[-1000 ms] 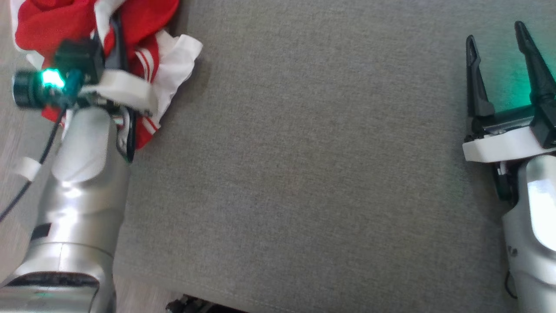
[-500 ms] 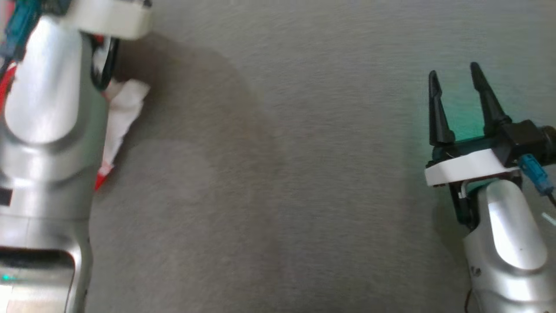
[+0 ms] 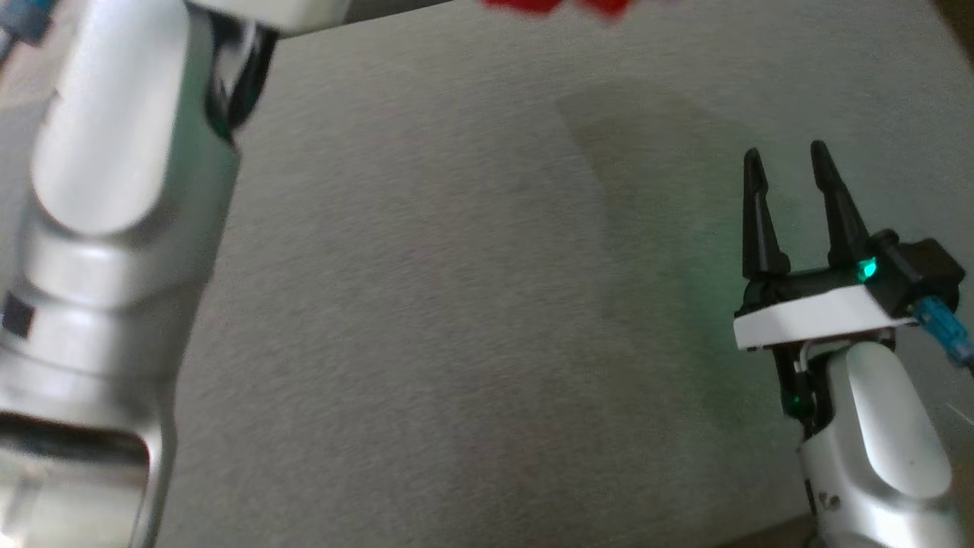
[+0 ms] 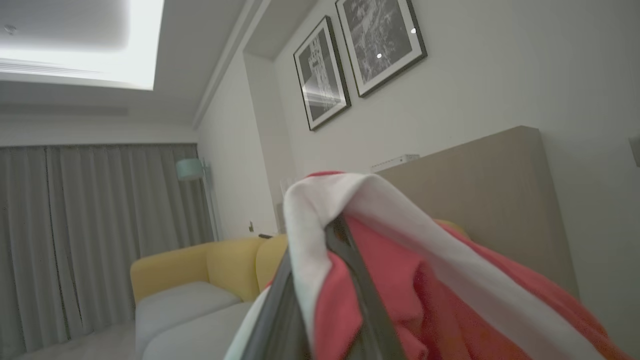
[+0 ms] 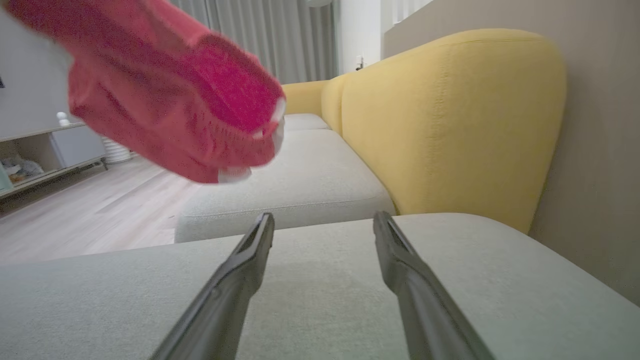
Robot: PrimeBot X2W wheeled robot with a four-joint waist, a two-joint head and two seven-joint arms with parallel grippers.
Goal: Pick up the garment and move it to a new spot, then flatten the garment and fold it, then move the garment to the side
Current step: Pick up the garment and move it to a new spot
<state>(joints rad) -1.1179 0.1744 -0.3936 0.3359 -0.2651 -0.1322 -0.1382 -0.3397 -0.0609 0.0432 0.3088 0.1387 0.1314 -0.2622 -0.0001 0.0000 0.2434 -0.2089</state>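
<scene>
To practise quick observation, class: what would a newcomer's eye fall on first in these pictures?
The bright red-and-white fabric garment, bunched and hanging clear of the grey upholstered cushion, gripped by the shut left claw. Next, the rounded yellow sofa back behind, and the open right claw low over that cushion.

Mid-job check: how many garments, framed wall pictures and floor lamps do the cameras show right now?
Garment: 1
Framed pictures: 2
Floor lamp: 1
Total: 4

Home lounge: yellow sofa (image 5: 450, 125), curtains (image 4: 75, 240), framed prints (image 4: 380, 45).
</scene>
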